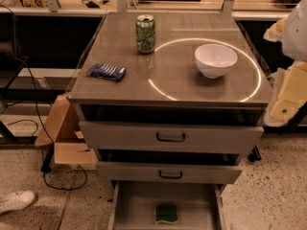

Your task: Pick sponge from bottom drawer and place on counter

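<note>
Nearest the lens, the sponge (pixel 166 213) lies flat, green scouring face up, on the grey floor of the bottom drawer (pixel 136 202), a little right of centre and apart from both thin side walls. The drawer is pulled well out, which is likely why the sponge is open to a reach from above. The front of the middle drawer (pixel 129 172) stands just behind it, so a straight descent looks safer than one slanting in from the rear. On the counter (pixel 120 92) a green soda can (pixel 145 33) stands upright at the back, a white bowl (pixel 215 60) sits inside the white circle line on the right, and a blue packet (pixel 106 72) lies near the left edge. The barest stretch is the front middle, between packet and bowl, which seems the easiest landing spot. The gripper (pixel 295 30) appears to be the pale bulk at the right edge, beside the counter's far right corner and well apart from the sponge; I cannot tell whether it is spread or closed.
</note>
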`<action>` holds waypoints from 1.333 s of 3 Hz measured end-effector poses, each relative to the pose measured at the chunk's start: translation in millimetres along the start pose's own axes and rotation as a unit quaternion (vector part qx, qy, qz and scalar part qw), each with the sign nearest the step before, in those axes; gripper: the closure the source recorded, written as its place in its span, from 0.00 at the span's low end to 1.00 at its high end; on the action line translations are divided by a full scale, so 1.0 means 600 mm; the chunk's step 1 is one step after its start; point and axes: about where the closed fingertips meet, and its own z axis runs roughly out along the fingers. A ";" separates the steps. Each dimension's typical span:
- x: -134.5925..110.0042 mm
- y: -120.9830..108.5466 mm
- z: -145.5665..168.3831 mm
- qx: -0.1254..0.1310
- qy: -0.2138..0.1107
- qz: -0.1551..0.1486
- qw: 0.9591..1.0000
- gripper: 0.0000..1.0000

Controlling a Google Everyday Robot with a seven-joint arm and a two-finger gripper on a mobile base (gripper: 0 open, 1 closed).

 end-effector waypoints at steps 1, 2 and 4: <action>0.000 0.000 0.000 0.000 0.000 0.000 1.000 0.00; 0.000 0.017 0.019 0.003 -0.010 -0.007 1.000 0.00; -0.001 0.069 0.122 0.005 -0.038 -0.023 0.999 0.00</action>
